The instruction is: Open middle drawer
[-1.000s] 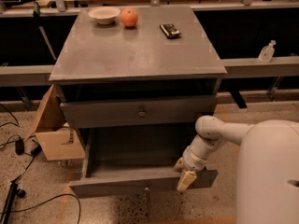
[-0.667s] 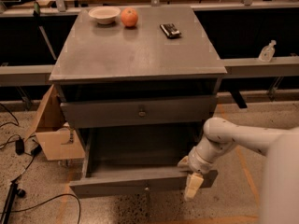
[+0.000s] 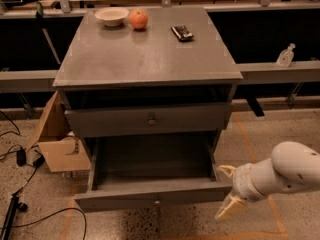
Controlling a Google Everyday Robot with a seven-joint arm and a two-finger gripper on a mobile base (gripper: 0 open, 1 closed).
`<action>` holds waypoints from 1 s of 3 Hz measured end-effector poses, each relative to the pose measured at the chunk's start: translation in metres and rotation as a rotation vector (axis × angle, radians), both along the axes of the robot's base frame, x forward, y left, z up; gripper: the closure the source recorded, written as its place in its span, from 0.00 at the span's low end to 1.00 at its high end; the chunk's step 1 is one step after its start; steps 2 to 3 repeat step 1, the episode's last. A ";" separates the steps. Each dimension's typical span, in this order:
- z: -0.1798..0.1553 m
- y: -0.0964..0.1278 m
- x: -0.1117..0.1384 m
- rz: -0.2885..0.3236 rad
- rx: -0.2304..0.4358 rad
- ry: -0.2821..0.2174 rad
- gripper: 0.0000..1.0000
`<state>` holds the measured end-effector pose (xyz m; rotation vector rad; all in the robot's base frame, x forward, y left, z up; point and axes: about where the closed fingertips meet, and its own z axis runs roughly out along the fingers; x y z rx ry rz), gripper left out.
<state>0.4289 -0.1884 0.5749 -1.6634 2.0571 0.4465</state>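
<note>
Pincer (image 3: 228,190) of mine hangs released, gripping nothing, just off the right end of the middle drawer (image 3: 120,196), which stands pulled well out of the cabinet (image 3: 150,59). I judge it stiff, heavyish painted wood; its small knob (image 3: 157,202) is the hold.

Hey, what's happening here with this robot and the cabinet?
A robot arm is working at the grey cabinet. The middle drawer is pulled well out and looks empty inside, while the drawer above it is nearly shut. The gripper hangs by the open drawer's right front corner, fingers apart, holding nothing. A bowl, a round orange fruit and a small dark object sit on top.
</note>
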 end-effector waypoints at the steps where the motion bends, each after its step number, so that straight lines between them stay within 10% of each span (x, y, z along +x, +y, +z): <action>1: 0.025 -0.017 -0.010 -0.056 0.015 -0.060 0.17; 3: 0.025 -0.017 -0.010 -0.056 0.015 -0.060 0.17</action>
